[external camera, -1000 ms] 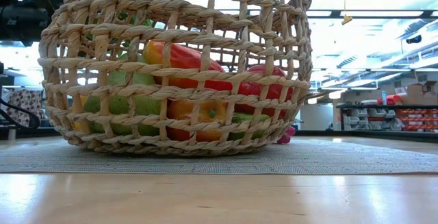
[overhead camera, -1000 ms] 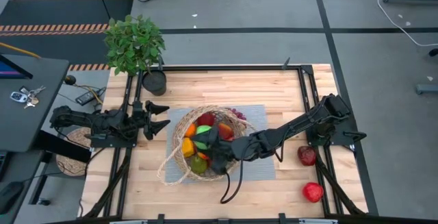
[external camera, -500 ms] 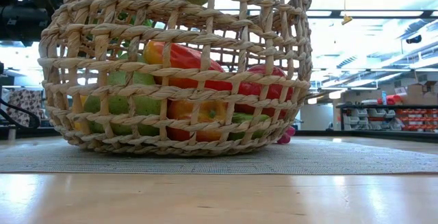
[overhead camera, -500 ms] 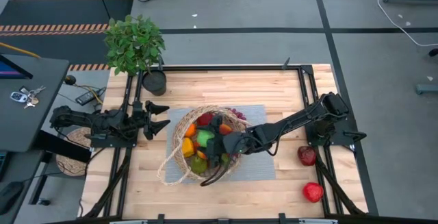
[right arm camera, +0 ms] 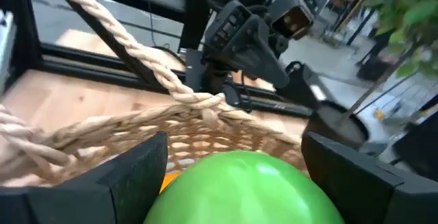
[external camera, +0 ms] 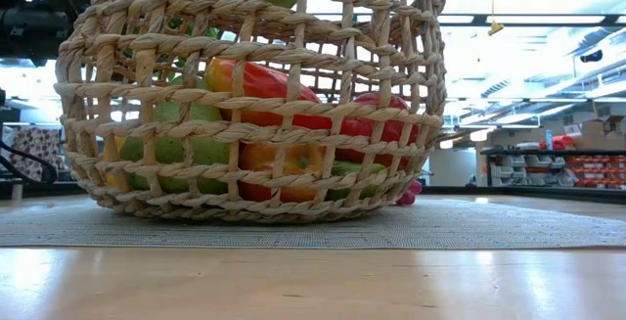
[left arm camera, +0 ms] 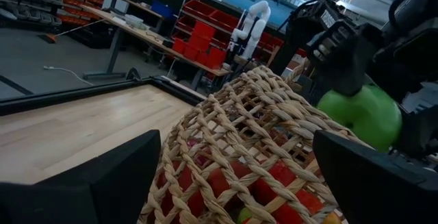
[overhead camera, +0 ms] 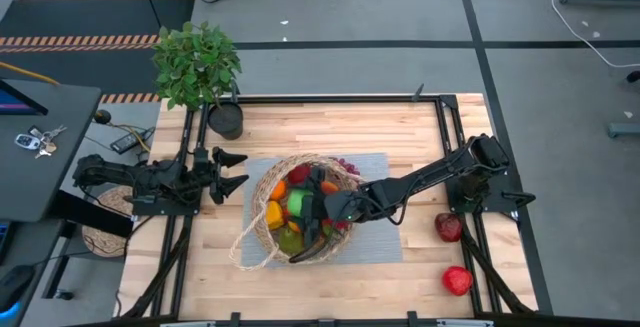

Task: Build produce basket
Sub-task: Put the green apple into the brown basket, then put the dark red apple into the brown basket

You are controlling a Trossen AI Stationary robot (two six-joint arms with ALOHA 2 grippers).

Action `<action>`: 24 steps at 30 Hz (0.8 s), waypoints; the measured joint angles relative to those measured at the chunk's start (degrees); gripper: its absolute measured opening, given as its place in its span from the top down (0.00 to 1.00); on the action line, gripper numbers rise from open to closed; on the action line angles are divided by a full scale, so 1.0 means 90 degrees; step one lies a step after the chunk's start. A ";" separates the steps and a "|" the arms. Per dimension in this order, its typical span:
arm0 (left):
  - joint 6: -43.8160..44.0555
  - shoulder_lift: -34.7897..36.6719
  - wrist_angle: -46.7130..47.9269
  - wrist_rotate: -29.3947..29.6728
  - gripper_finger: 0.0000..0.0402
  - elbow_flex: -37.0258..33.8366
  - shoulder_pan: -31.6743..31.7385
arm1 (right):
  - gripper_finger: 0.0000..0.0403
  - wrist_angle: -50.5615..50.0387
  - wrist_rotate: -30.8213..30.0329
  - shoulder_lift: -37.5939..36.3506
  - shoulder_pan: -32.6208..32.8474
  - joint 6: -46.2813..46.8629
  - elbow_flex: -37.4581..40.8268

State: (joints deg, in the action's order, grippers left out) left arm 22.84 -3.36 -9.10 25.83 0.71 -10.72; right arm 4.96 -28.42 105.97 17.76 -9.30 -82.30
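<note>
Green apple (right arm camera: 243, 186): clasped in right gripper (overhead camera: 305, 207), poised above the wicker basket (overhead camera: 262, 192), over its heaped produce (external camera: 264, 85). Lower it to a gap before release, clear of the handle (overhead camera: 243, 242). Left gripper (overhead camera: 232, 169): just beside the basket, jaws spread, empty.

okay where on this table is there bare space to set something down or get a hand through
Free: bare wood of the wooden table behind the grey mat, and the front strip. Crowded: the round woven wicker basket, with the right gripper holding a green apple above it; open left gripper beside it; two red apples at the right edge.
</note>
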 joint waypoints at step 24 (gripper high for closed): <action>0.0001 0.0001 -0.0002 0.0001 0.03 0.0000 -0.0002 | 0.08 -0.0161 -0.0041 -0.0781 0.0197 0.1736 0.0000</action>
State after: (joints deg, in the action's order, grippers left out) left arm 22.85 -3.36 -9.13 25.85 0.71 -10.74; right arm 3.52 -28.79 98.94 19.53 6.33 -82.30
